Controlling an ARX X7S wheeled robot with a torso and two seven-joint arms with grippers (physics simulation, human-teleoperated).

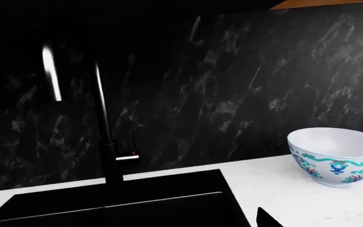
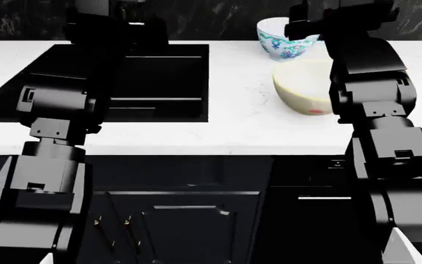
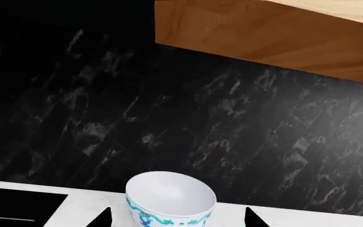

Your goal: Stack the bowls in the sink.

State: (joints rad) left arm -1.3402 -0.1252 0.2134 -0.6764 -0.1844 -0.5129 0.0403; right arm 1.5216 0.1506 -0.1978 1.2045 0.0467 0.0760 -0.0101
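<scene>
White teal-patterned bowl (image 3: 170, 199) on pale counter (image 3: 295, 218), between pincer (image 3: 176, 218) fingertips (image 3: 100, 219), dark marbled backsplash (image 3: 168, 118) behind

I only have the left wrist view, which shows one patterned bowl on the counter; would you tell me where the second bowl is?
Observer: The cream-yellow bowl sits on the countertop, nearer the robot than the patterned bowl, right of the sink.
Operator: Thank you. Is either bowl in the sink yet?
Observer: No, both rest on the counter.
Operator: Where is the right claw?
Observer: In the right wrist view, the right claw faces the patterned bowl, a fingertip showing on either side; nothing is gripped.
Operator: And the left claw?
Observer: The left arm reaches over the sink; its claw is hidden in the head view.
</scene>
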